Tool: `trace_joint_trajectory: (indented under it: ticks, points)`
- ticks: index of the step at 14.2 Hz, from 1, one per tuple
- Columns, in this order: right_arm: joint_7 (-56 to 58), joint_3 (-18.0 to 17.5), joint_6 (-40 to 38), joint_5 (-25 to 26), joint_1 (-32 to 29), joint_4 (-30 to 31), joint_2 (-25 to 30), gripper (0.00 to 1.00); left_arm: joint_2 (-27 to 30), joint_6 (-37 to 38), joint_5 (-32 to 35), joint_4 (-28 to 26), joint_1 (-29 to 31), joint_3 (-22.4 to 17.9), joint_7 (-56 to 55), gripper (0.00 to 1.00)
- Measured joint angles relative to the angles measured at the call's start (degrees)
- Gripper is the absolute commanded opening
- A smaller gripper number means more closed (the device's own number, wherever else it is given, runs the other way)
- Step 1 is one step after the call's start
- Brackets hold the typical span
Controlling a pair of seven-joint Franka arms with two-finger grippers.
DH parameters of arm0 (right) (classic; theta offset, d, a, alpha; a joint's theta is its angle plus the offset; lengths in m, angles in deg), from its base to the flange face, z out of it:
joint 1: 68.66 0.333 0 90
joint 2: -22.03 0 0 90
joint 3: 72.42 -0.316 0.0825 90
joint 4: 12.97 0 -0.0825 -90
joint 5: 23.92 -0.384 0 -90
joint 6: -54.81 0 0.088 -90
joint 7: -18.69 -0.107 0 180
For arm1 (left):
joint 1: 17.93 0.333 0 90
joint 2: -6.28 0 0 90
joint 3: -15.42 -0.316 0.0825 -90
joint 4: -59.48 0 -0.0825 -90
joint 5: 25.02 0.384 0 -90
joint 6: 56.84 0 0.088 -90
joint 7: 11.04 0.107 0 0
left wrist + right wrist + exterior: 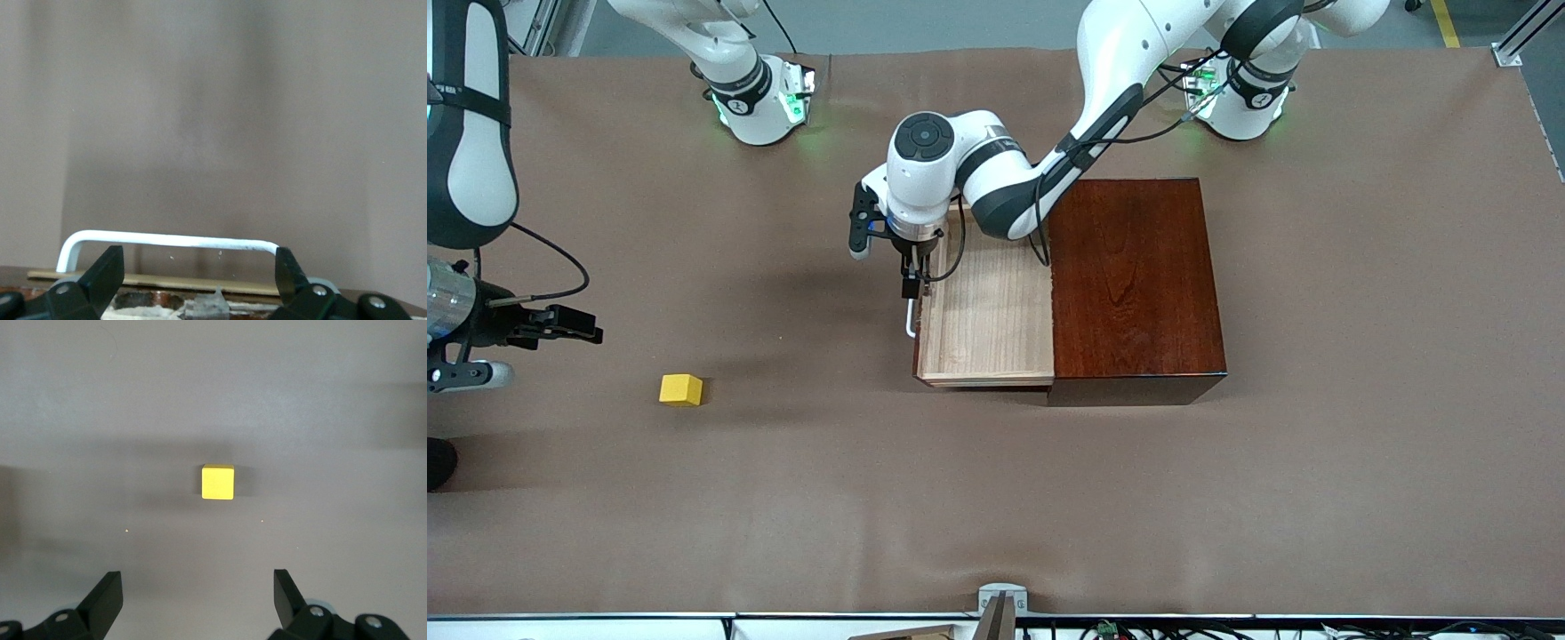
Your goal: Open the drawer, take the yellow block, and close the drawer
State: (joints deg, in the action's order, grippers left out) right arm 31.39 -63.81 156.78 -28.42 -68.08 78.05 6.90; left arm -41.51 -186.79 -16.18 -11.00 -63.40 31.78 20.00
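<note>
You have the drawer [987,311] pulled well out of the dark wooden box [1134,284], and its pale tray looks empty. The yellow block [681,389] sits on the brown table [996,498], well apart from the drawer, toward the right arm's end and nearer the front camera than the drawer's handle. So the opening looks done, and the step in hand is taking the yellow block. Your left gripper [910,283] is down at the white handle [167,240]; in the left wrist view its fingers [107,270] stand spread wide along the bar, released and grasping nothing. Your right gripper [569,324] hangs over the table at the right arm's end, starting to move toward the block; its fingers [105,595] are also spread wide and empty, with the block [218,482] lying on the table ahead of them. For the next move, you likely need to move the right gripper out toward the yellow block, while the drawer stays open.
</note>
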Motion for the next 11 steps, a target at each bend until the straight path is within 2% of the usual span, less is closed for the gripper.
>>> trace_joint_trajectory:
  ticks: [4,11]
  points:
    - [-1.81,-1.08,-2.55,-0.8,0.0,-0.15,0.37,1.0,-0.5,-1.69,0.0,-0.04,0.03,-0.76,4.14,1.0]
    - [-4.3,-1.33,-3.78,-12.03,-0.15,0.31,-0.52,1.0,-1.88,-2.82,-0.22,0.04,0.07,-1.49,6.72,1.0]
